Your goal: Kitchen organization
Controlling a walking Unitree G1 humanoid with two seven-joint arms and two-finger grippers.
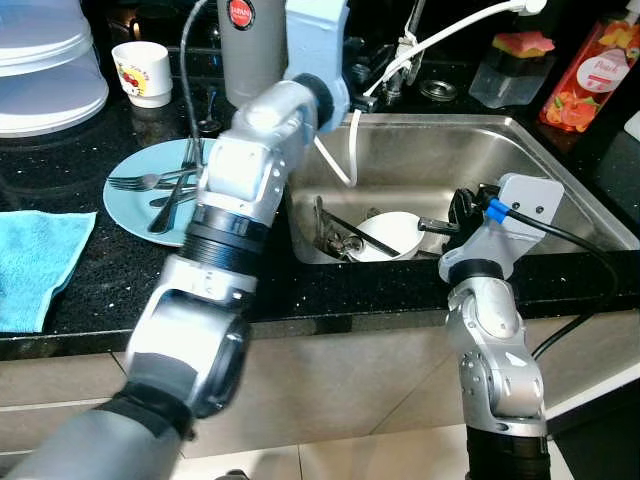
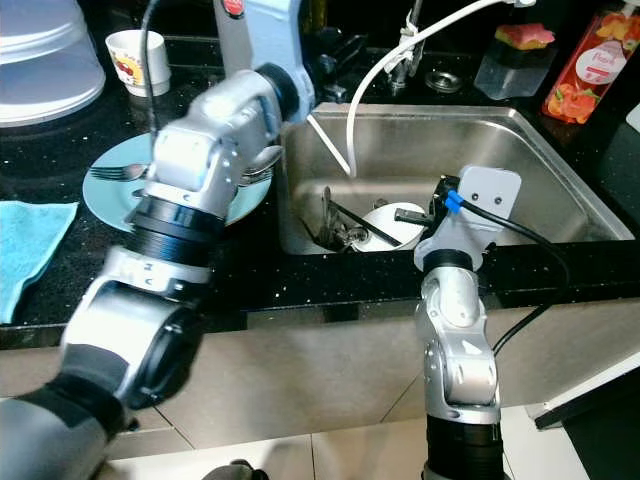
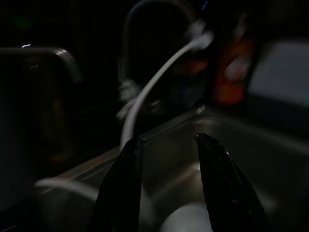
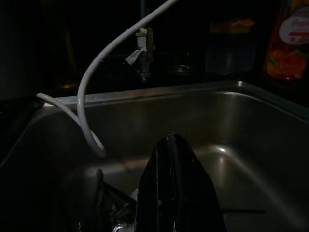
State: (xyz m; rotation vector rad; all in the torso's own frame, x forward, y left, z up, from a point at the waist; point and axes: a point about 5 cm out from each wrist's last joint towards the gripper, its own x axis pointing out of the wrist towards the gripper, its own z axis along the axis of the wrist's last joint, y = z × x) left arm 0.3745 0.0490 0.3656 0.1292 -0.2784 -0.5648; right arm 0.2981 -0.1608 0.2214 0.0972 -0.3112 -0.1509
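Note:
A white bowl (image 1: 398, 232) lies in the steel sink (image 1: 560, 190) beside several pieces of cutlery (image 1: 338, 240). On the black counter to the left, a light blue plate (image 1: 128, 200) carries forks (image 1: 150, 181). My left arm reaches over the sink's left rim. In the left wrist view my left gripper (image 3: 169, 140) hangs open above the basin with nothing between its fingers. My right gripper (image 1: 436, 225) points into the sink just over the bowl's right edge. Its fingers (image 4: 174, 159) are pressed together, and I see nothing held.
A white hose (image 1: 345, 150) loops from the tap into the sink. A teal towel (image 1: 35, 260) lies at the counter's left. A white cup (image 1: 143, 72) and stacked white containers (image 1: 40, 70) stand behind. An orange bottle (image 1: 590, 75) and a sponge holder (image 1: 515, 65) stand at the back right.

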